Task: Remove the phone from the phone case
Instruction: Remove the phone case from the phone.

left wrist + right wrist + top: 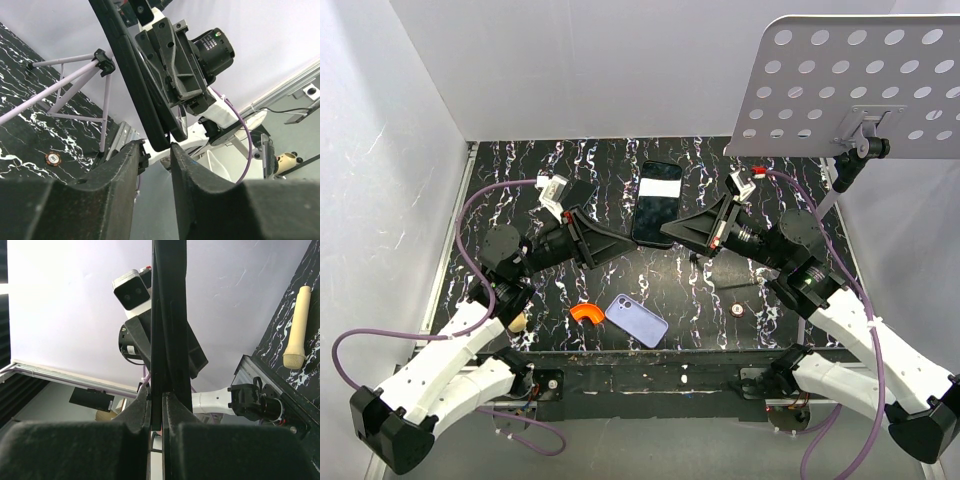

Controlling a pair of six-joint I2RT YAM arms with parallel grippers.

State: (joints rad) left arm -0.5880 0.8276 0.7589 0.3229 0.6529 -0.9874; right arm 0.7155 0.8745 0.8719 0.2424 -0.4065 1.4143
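Below, nr phone: orange clip, lilac slab.

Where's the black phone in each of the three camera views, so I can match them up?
Top external: black phone at centre, gripped by right gripper, straddled by left gripper.
Left wrist: dark slanted edge, top centre down into the fingers.
Right wrist: vertical dark slab at centre.
Shared landmark: black marbled table, in all three.

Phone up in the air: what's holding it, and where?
The phone is pinched at its near end by the right gripper; the left gripper straddles the same end, grip uncertain.
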